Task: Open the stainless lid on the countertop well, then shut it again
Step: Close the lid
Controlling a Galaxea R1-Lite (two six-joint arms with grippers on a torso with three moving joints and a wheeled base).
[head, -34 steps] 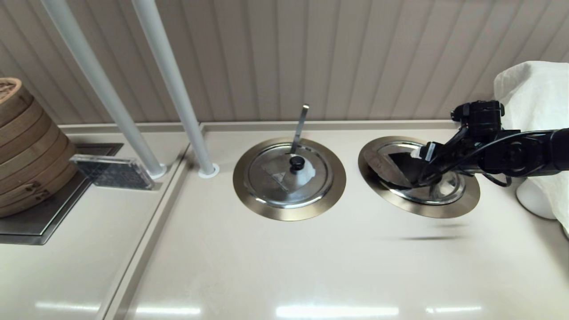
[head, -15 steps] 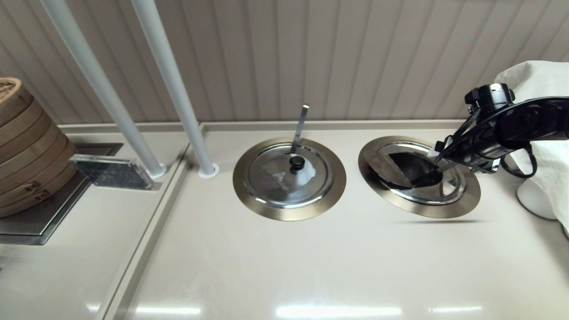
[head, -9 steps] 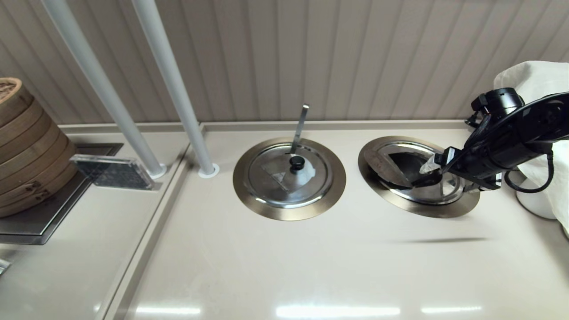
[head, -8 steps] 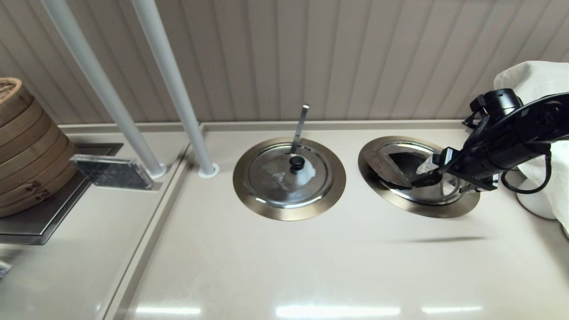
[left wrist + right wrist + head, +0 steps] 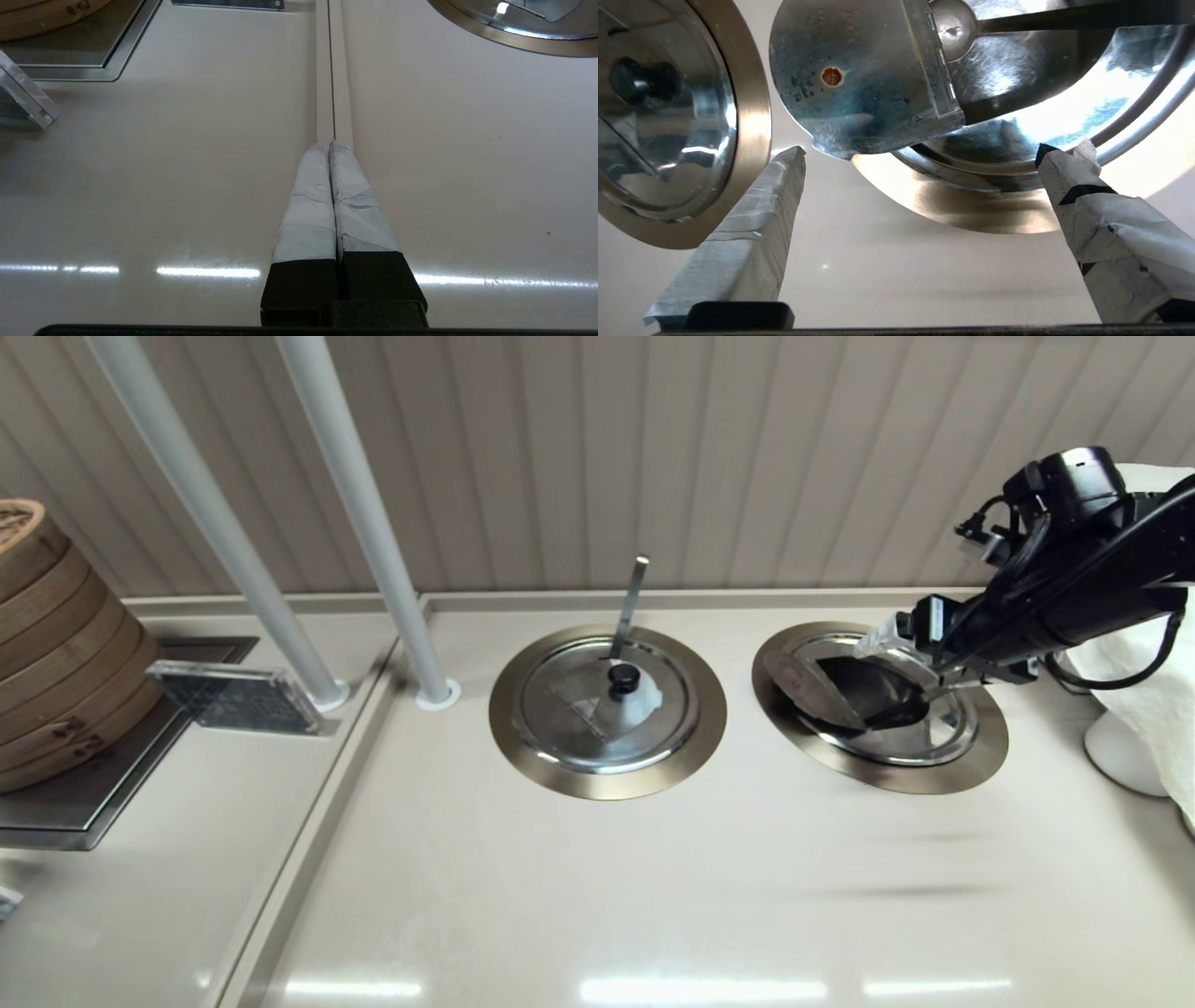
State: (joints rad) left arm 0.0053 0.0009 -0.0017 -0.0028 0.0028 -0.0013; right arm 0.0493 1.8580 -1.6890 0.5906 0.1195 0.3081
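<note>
Beige countertop [image 5: 597, 896] runs beneath a ribbed wall panel [image 5: 653, 457], and everything below is placed from the countertop well [image 5: 980, 761], the rightmost of two round wells sunk in that surface.

Two grey poles [image 5: 350, 513] rise well to the left of it, beyond the second well. One stack of bamboo steamers [image 5: 56, 644] stands farther left still, at the counter's far end, with one clear acrylic holder [image 5: 233, 695] lying just beside the stack. One white cloth [image 5: 1153, 709] hangs just to the right of the well.

Each well has a wide brushed collar. The neighbouring collar [image 5: 523, 756] lies just to the left, its own lid [image 5: 560, 709] shut flat, with a black knob, a whitish patch against it and one ladle handle [image 5: 630, 602] sticking up.

The stainless lid [image 5: 934, 737] sits in the task's well; its wedge flap [image 5: 803, 686] is folded up and back toward the left, showing the dark opening, and the flap's underside [image 5: 859, 79] carries one rust-coloured spot.

The right gripper [image 5: 904, 649] hovers just over the well's far right rim, its two taped fingers [image 5: 752, 233] spread wide, holding nothing. The left gripper [image 5: 329, 144] hangs over bare counter well to the left, its two fingers pressed together, empty.
</note>
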